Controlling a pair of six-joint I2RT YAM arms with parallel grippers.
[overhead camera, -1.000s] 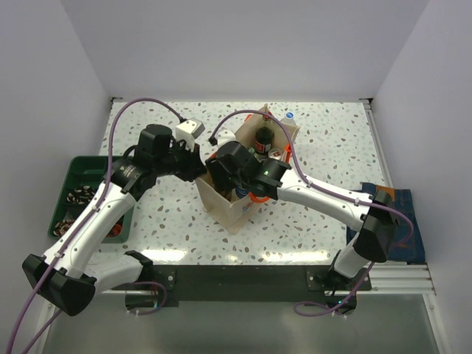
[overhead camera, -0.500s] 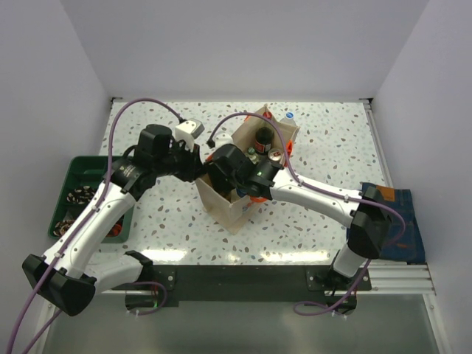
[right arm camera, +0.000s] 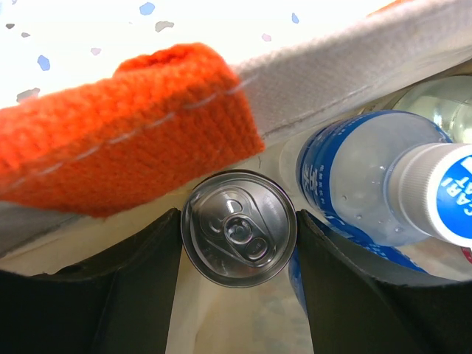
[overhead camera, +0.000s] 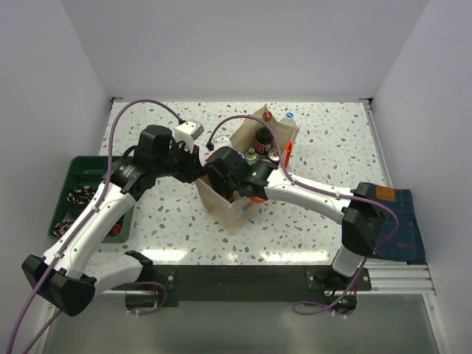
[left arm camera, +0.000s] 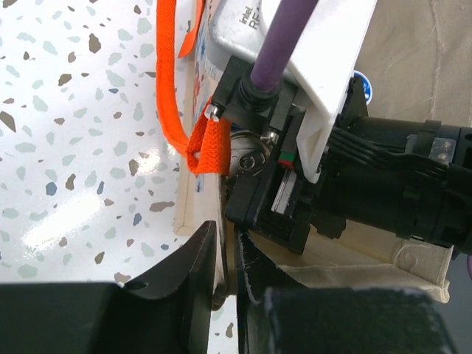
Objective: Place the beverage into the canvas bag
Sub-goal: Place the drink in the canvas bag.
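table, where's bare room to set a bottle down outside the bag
Bare table lies right of the canvas bag, up to the blue cloth, and along the near strip before the arm bases. Crowded: the bag mouth, where the left tool pinches the rim and the right tool holds a can.

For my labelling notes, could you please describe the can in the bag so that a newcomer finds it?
Find the beige canvas bag mid-table. Inside its rim, by the orange strap, the silver can sits between the right tool's dark fingers. Its pull-tab lid sets it apart from the blue-labelled, white-capped bottle beside it.
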